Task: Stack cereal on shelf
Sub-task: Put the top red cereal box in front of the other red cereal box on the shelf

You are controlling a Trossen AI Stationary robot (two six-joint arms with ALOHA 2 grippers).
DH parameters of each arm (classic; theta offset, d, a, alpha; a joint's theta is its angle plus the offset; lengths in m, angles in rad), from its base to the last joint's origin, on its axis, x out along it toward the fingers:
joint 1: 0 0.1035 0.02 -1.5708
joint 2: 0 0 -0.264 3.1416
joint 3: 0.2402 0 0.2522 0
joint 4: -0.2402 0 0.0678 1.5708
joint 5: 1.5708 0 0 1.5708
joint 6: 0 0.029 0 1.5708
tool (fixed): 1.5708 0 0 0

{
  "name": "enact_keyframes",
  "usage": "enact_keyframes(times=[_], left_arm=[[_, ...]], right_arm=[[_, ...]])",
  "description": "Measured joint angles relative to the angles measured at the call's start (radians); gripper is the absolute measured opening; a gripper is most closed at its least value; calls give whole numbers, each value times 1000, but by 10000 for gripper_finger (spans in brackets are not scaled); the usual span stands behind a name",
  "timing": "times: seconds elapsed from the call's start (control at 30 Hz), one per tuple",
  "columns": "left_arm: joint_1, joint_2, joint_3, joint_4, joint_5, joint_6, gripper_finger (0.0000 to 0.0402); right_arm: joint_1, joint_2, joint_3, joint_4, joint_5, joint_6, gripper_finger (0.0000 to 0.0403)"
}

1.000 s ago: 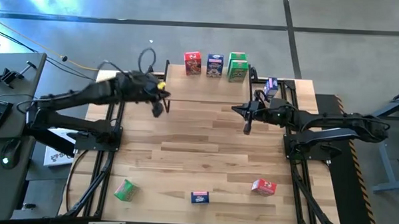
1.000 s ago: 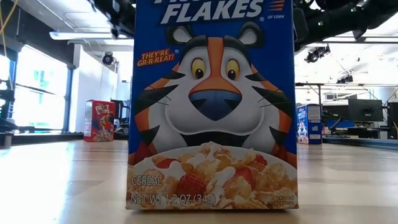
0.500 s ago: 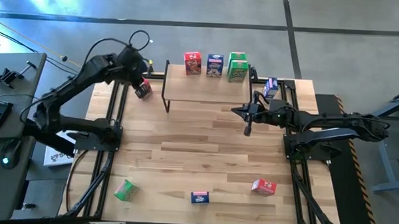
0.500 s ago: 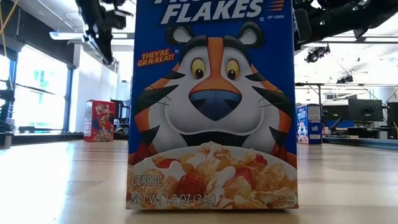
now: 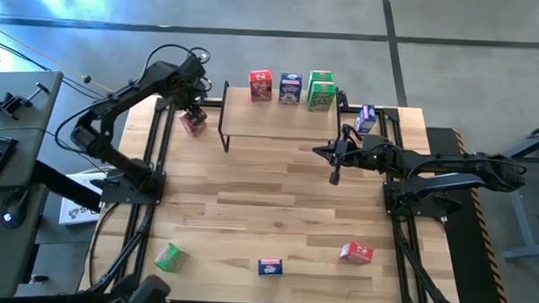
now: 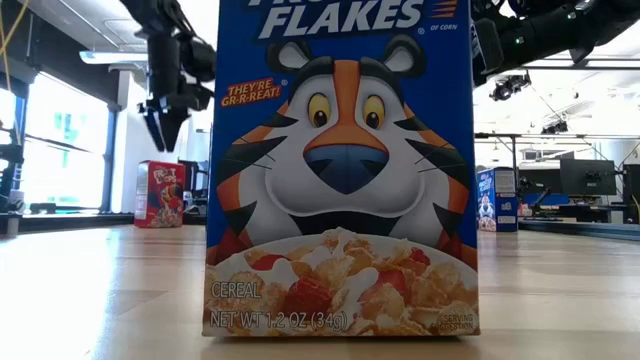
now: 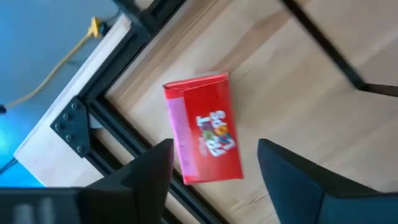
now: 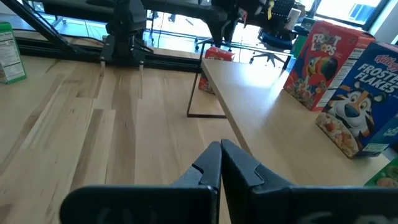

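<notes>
A red cereal box (image 7: 204,127) (image 5: 194,122) rests on the table at the far left, just left of the shelf (image 5: 279,125). My left gripper (image 7: 214,146) (image 6: 165,125) hangs open right above it, fingers pointing down, one on either side and clear of it. Along the shelf's far edge stand a red (image 5: 260,85), a blue (image 5: 291,88) and two green boxes (image 5: 321,90). My right gripper (image 8: 221,144) (image 5: 333,168) is shut on nothing and hovers in front of the shelf's right end.
A blue box (image 5: 367,117) stands right of the shelf. Near the front edge are a green box (image 5: 168,256), a blue box (image 5: 270,267) that fills the low view (image 6: 340,170), and a red box (image 5: 357,253). Black frame rails (image 5: 152,165) run along both sides.
My left gripper has swung from in front of the shelf's left leg toward the table's far left corner, tipped its fingers down over the red box, come lower and opened. The red box has stayed in place.
</notes>
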Motion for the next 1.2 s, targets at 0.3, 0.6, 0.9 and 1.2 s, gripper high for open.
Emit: enact_keyframes(times=[0.3,0.6,0.9,1.2], left_arm=[[46,77,1,5,-22,-3,257],[57,80,-40,27,15,-10,255],[57,78,-13,18,30,-10,255],[57,77,-14,26,88,-10,255]], right_arm=[[0,0,0,0,0,2,0],[0,0,0,5,0,2,0],[0,0,0,5,0,2,0],[0,0,0,5,0,2,0]])
